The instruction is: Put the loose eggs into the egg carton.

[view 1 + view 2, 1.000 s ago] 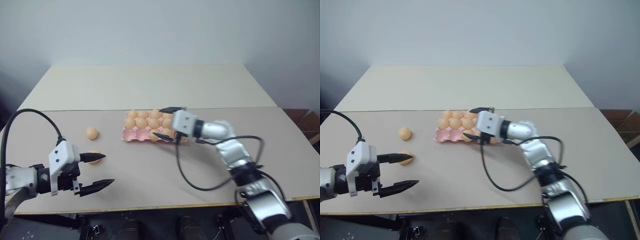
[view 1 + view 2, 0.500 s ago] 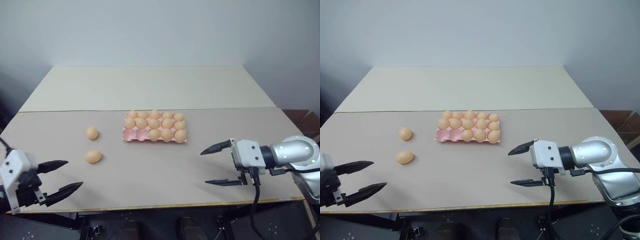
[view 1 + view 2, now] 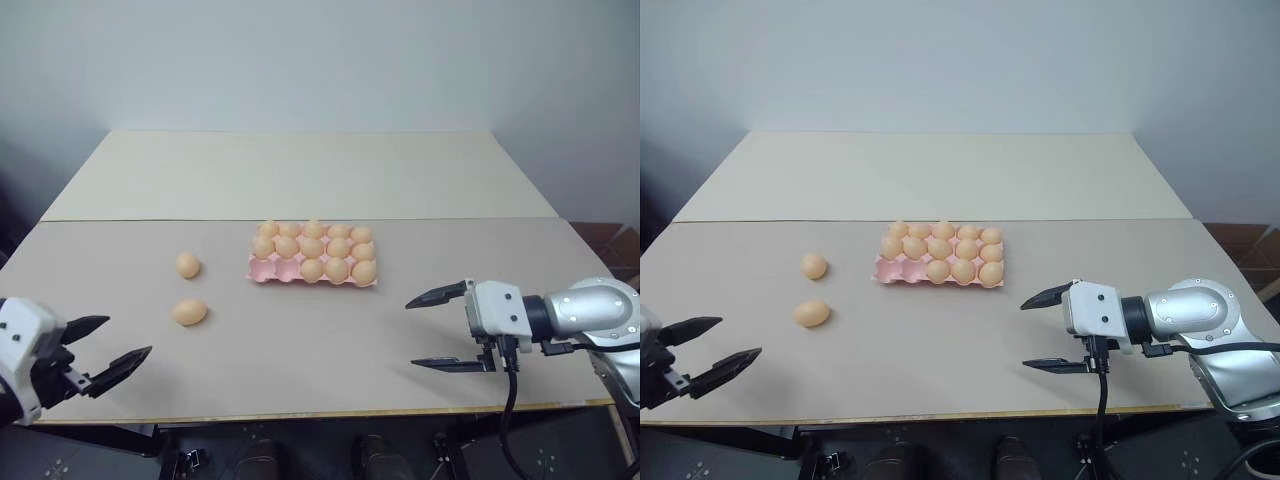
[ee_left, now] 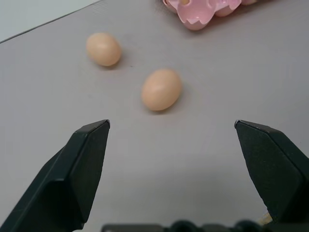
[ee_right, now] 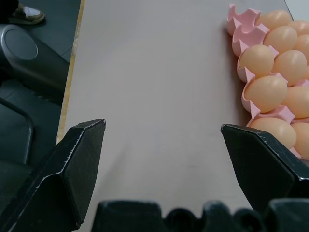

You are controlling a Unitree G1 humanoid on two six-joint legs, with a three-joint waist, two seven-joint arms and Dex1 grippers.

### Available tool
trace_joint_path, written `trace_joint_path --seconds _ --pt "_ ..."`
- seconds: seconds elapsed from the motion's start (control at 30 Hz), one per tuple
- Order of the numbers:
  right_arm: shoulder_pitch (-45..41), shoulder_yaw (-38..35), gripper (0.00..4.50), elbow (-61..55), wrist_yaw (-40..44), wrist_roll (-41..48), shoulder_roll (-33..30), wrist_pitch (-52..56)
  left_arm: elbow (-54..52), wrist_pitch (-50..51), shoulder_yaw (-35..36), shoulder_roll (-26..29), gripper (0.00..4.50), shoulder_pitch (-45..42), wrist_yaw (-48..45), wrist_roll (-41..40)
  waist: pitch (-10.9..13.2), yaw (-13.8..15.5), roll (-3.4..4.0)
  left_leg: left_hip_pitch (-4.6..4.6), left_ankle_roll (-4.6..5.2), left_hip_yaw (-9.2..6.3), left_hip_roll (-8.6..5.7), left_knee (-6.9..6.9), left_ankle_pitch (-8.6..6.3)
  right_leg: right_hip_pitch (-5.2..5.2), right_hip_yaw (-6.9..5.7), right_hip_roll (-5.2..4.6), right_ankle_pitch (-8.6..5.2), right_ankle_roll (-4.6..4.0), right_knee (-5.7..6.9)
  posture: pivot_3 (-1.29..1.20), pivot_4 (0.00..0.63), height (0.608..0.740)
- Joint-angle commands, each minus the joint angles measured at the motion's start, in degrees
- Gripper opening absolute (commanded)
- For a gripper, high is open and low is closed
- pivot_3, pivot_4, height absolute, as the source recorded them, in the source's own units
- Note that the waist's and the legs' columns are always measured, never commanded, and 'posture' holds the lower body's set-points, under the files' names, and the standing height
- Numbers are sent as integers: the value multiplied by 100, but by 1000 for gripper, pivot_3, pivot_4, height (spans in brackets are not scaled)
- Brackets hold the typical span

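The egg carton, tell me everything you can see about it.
The egg carton is a flat, lidless pink moulded tray with scalloped edges, lying level on the table. Thirteen of its fifteen cups hold tan eggs; the two front-left cups are empty. Neither gripper touches it.

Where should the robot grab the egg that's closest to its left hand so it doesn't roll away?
Probably across its narrow middle, coming down from above. The nearer egg lies on its side on the table, long axis roughly left to right, apart from the other loose egg. The left gripper has its jaws wide open, so one black finger could go on each long side.
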Motion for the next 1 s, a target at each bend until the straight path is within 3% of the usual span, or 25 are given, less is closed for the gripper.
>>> trace_joint_path --seconds 0.03,0.2,0.4,0.7,0.9,1.0 --pt "-30 -43 4464 -243 -139 12 71 1 292 -293 -736 -192 4500 -677 468 227 -1 22 -1 2 0 0 -1 0 0 2 0 1 0 0 1 0 150 740" --pt "-91 42 4464 -353 -340 -30 175 72 942 -745 -1725 -501 4500 -1514 878 794 -7 42 -11 0 21 1 0 1 13 3 3 4 2 0 1 0 150 740" --pt "155 -168 4464 -555 -440 7 56 166 1993 -1405 -2539 -550 4500 -2198 726 1249 -8 81 -14 -8 22 2 -1 0 13 -1 2 5 3 0 -3 0 150 740" --pt "360 -427 4464 -675 -913 -163 77 282 2682 -1800 -3093 -688 4500 -2530 240 1266 -14 105 -24 -4 23 4 1 2 13 2 1 4 4 1 -1 0 150 740" --pt "380 -396 4464 -740 -1142 -210 121 281 3256 -2141 -3375 -881 4500 -2827 465 1634 -18 110 -30 -7 23 3 -1 6 13 4 1 3 7 5 0 0 150 740" --pt "311 -370 4500 -710 -1206 -196 135 314 3431 -2305 -3459 -935 3922 -2935 517 1752 -19 110 -32 -6 23 4 -2 6 14 6 2 1 8 8 0 0 150 740"
